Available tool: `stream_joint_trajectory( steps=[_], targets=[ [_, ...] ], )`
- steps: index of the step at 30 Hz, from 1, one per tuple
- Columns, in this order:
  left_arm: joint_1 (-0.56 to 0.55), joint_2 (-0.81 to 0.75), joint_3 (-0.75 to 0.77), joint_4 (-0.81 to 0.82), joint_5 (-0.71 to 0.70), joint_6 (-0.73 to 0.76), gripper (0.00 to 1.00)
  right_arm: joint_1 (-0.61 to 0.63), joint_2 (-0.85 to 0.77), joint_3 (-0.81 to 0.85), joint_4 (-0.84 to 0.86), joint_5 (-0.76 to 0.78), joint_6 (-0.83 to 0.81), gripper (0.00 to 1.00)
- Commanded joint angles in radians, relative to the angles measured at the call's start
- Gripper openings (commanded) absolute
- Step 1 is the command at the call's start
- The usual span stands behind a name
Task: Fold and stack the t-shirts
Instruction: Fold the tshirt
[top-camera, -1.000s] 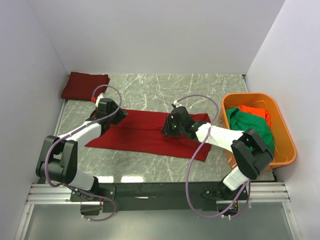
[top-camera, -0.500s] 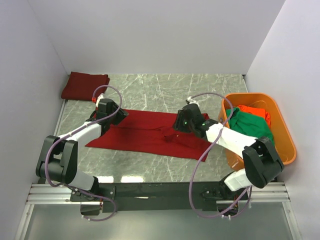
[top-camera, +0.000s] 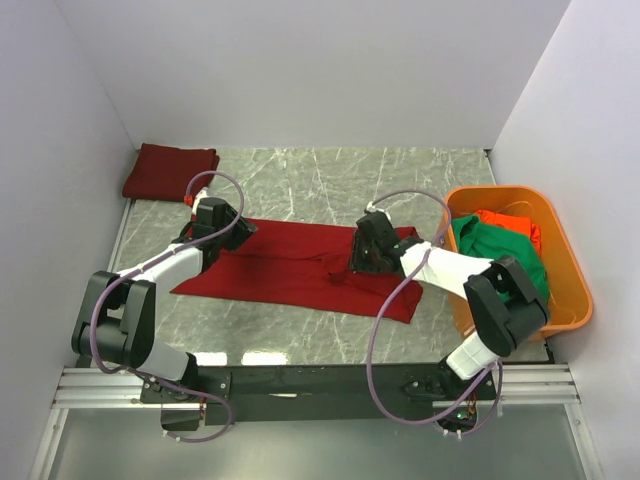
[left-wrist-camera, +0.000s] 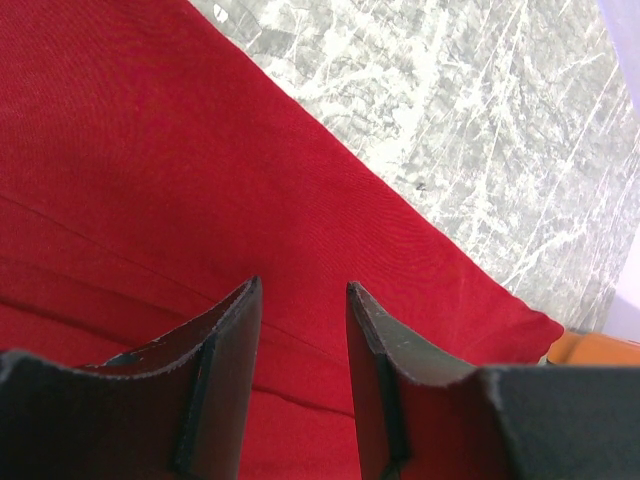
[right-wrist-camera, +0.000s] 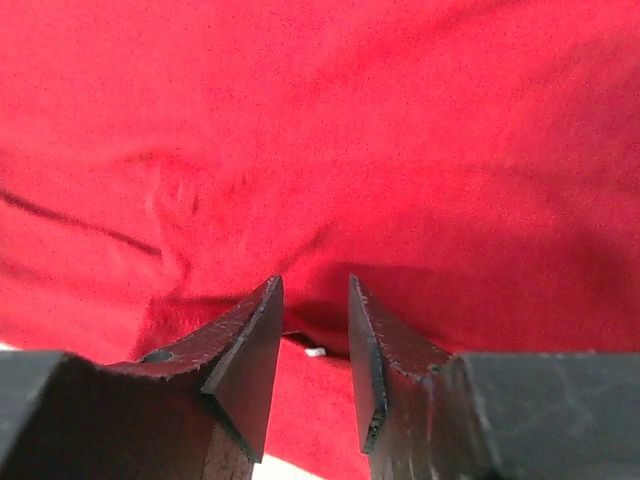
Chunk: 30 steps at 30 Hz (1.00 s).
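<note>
A deep crimson t-shirt (top-camera: 280, 262) lies folded into a long band across the middle of the table. My left gripper (top-camera: 238, 232) is open and rests low over the shirt's far left edge; its jaws (left-wrist-camera: 302, 285) stand apart over red cloth (left-wrist-camera: 150, 150) with nothing between them. My right gripper (top-camera: 352, 266) is on the shirt's right half, beside a small wrinkle. Its jaws (right-wrist-camera: 315, 280) are a little apart, tips down on the cloth (right-wrist-camera: 320, 120). A second crimson shirt (top-camera: 170, 170) lies folded at the back left corner.
An orange plastic tub (top-camera: 500, 192) stands at the right edge, holding a green shirt (top-camera: 500, 252) and an orange-red shirt (top-camera: 512, 224). The grey marble table (top-camera: 300, 180) shows behind the shirt and in the left wrist view (left-wrist-camera: 480, 100). White walls close in on three sides.
My right gripper moved right along the shirt, then came back a little to the left. A wrinkle has formed in the cloth beside it. The left arm has not moved.
</note>
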Motion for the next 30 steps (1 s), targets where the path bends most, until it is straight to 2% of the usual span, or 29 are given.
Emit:
stream_joint_trajectory(
  steps=[1,15,20,26,30],
  targets=[
    [-0.005,-0.029,-0.009,0.041,0.018,0.0,0.45,0.034,-0.078,-0.04,-0.004,-0.006,-0.016,0.39],
    [-0.005,-0.029,-0.011,0.042,0.018,-0.001,0.45,0.12,-0.286,-0.221,0.01,-0.045,0.072,0.38],
    [-0.006,-0.024,0.003,0.032,0.013,0.002,0.46,0.14,-0.332,-0.218,-0.022,-0.043,0.089,0.37],
    [-0.006,-0.02,0.014,0.024,0.015,-0.005,0.46,0.145,-0.479,-0.217,-0.1,-0.022,0.115,0.37],
    [-0.005,-0.017,0.014,0.015,0.015,-0.009,0.46,0.145,-0.49,-0.214,-0.111,0.027,0.129,0.37]
  ],
)
